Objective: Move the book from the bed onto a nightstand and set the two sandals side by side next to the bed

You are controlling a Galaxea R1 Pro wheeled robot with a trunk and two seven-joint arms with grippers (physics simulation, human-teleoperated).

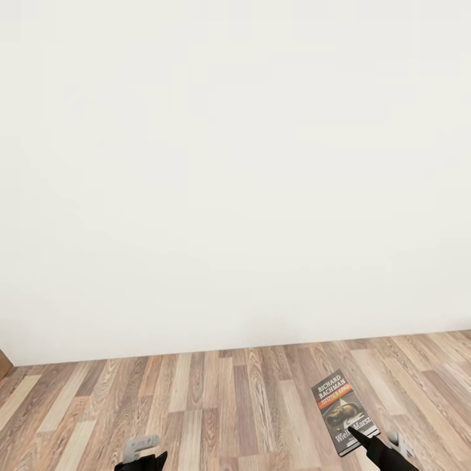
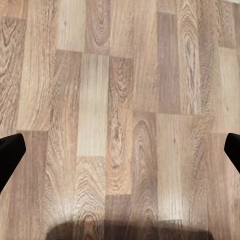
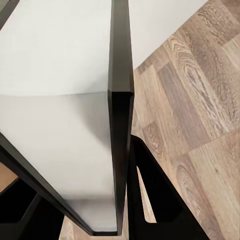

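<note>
The book [image 1: 343, 409], dark grey with an orange band and white lettering, hangs above the wood floor at the lower right of the head view. My right gripper [image 1: 358, 435] is shut on its near end. In the right wrist view the book [image 3: 60, 150] is seen close up, a pale face with a dark edge, with black fingers [image 3: 155, 200] on either side of it. My left gripper [image 1: 140, 458] sits low at the left. It is open in the left wrist view [image 2: 120, 155], its fingertips [image 2: 10, 150] far apart over bare planks. The bed, nightstand and sandals are out of view.
A plain white wall [image 1: 235, 163] stands straight ahead and meets the brown wood-plank floor [image 1: 216, 405]. A small brown wooden corner [image 1: 3, 363] shows at the left edge by the wall's base.
</note>
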